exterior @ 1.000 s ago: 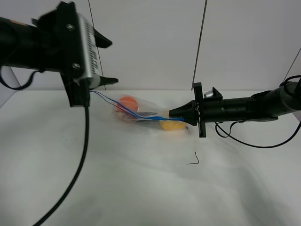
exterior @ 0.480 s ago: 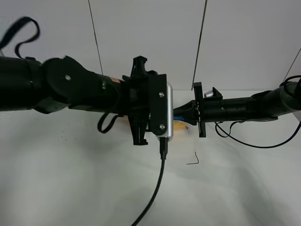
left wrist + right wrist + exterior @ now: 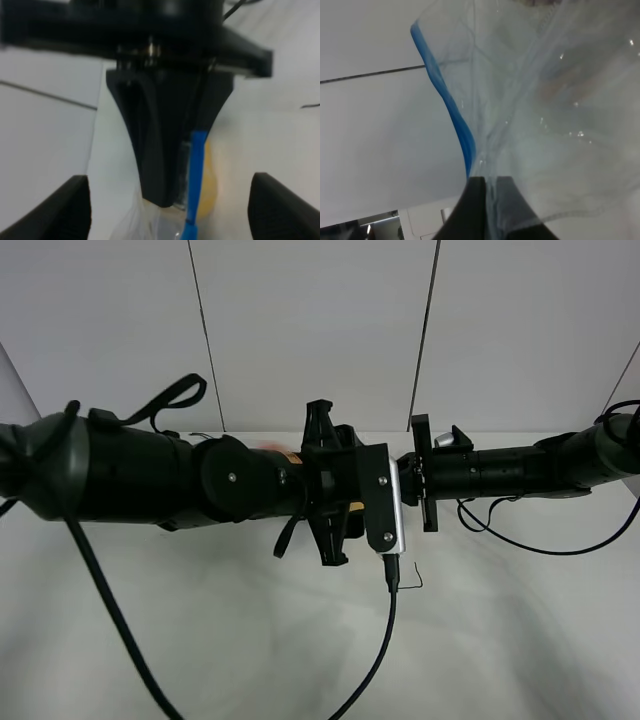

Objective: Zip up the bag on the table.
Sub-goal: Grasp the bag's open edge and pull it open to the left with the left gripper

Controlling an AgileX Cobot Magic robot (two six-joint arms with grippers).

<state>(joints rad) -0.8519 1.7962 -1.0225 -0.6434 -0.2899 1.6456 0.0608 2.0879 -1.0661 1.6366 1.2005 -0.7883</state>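
Observation:
The bag (image 3: pixel 545 100) is clear crinkly plastic with a blue zipper strip (image 3: pixel 447 100). My right gripper (image 3: pixel 487 197) is shut on the bag's end beside the strip. In the left wrist view the right gripper's black fingers (image 3: pixel 155 150) pinch the strip (image 3: pixel 197 165), with yellow produce (image 3: pixel 212 185) behind. My left gripper (image 3: pixel 167 207) is open, its fingers (image 3: pixel 55 210) spread wide on either side of that pinched end. In the exterior high view the left arm (image 3: pixel 200 485) lies over the bag and hides nearly all of it, and reaches to the right arm (image 3: pixel 500 472).
The white table (image 3: pixel 200 640) fills the lower part of the exterior high view. A small black bent mark (image 3: pixel 412 580) lies just in front of the grippers. The left arm's cable (image 3: pixel 375 660) hangs down over the table. The right arm's cable (image 3: pixel 520 540) loops at the right.
My left arm has swept from the far left, rightwards over the bag, up to the right gripper. The right gripper has held still on the bag's end.

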